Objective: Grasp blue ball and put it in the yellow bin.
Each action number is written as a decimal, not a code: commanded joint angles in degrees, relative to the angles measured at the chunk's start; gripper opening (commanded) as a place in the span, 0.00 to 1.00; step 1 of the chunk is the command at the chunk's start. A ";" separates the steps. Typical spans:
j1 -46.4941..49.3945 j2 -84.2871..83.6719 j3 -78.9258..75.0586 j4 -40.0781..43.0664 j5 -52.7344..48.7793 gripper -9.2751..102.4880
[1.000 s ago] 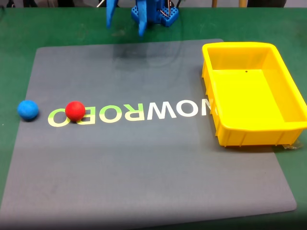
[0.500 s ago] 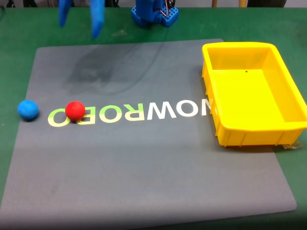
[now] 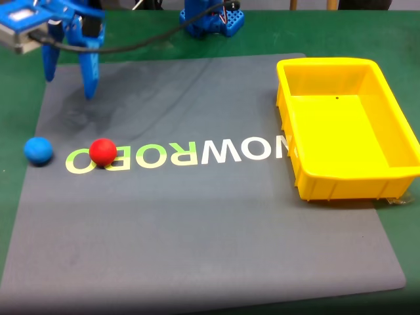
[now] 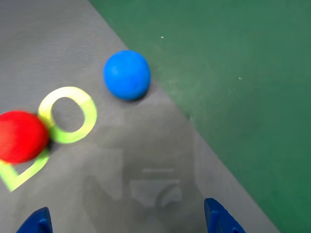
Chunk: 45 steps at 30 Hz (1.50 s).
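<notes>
The blue ball [image 3: 39,150] lies at the left edge of the grey mat, and the wrist view has the blue ball [image 4: 127,74] near its top middle. My blue gripper [image 3: 68,88] hangs open above the mat's far left corner, behind the ball and apart from it, nothing between its fingers. Its two fingertips [image 4: 221,219] poke in at the bottom of the wrist view, with the gripper [image 4: 127,222] spread wide. The yellow bin [image 3: 344,64] stands on the right side of the mat with nothing in it.
A red ball [image 3: 102,151] sits just right of the blue one on the "O" of the mat lettering, red ball [image 4: 20,136] at the left in the wrist view. The grey mat [image 3: 197,223] lies on green table cloth [image 4: 233,73]. The arm base [image 3: 211,16] stands at the back.
The gripper has swung left from the back centre to above the mat's far left corner and has come down lower. Both balls and the bin have stayed put.
</notes>
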 commanded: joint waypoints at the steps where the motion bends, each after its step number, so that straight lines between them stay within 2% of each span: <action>1: 1.41 -3.08 -7.56 -1.49 0.26 0.40; 19: 0.44 -21.18 -21.62 -2.99 0.00 0.40; 45: -2.99 -36.83 -31.03 -18.02 1.93 0.40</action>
